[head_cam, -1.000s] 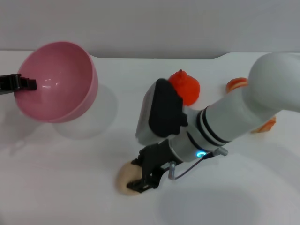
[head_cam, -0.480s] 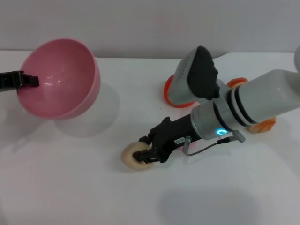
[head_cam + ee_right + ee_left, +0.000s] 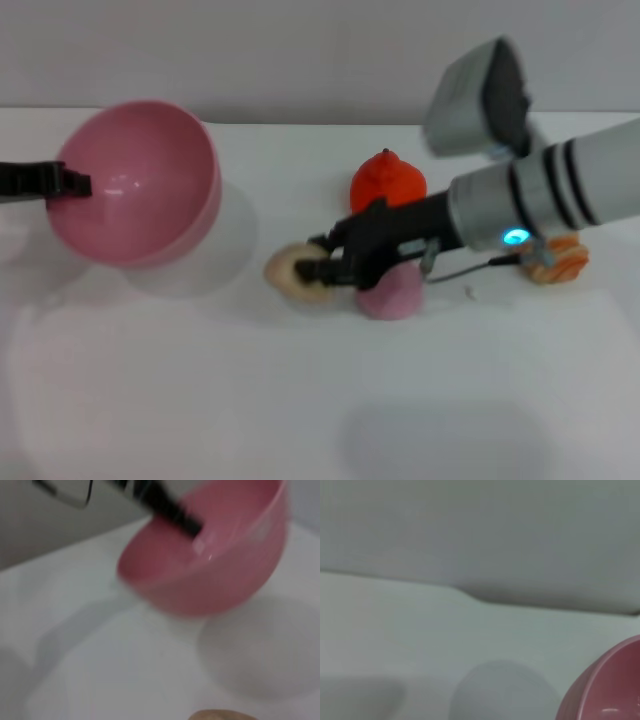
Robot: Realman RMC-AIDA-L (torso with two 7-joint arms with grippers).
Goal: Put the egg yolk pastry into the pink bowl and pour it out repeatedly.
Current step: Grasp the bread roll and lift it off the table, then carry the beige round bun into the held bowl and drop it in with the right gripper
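The pink bowl [image 3: 140, 185] hangs tilted above the table at the left, its mouth turned up and away from the middle, with my left gripper [image 3: 70, 183] shut on its rim. The bowl's edge [image 3: 610, 690] shows in the left wrist view, and most of the bowl [image 3: 215, 560] shows large in the right wrist view. My right gripper [image 3: 318, 268] is shut on the pale egg yolk pastry [image 3: 290, 270], held above the table between the bowl and the other foods. A sliver of the pastry [image 3: 220, 715] shows in the right wrist view.
A mauve-pink dome [image 3: 393, 295] sits under the right arm. An orange-red round item [image 3: 388, 185] stands behind it. An orange-striped roll [image 3: 560, 262] lies at the right. The white table [image 3: 200, 400] ends at a grey wall behind.
My right gripper has lifted the pastry from the table's front and carried it up and back toward the bowl. The mauve dome has come into view. The bowl has shifted slightly.
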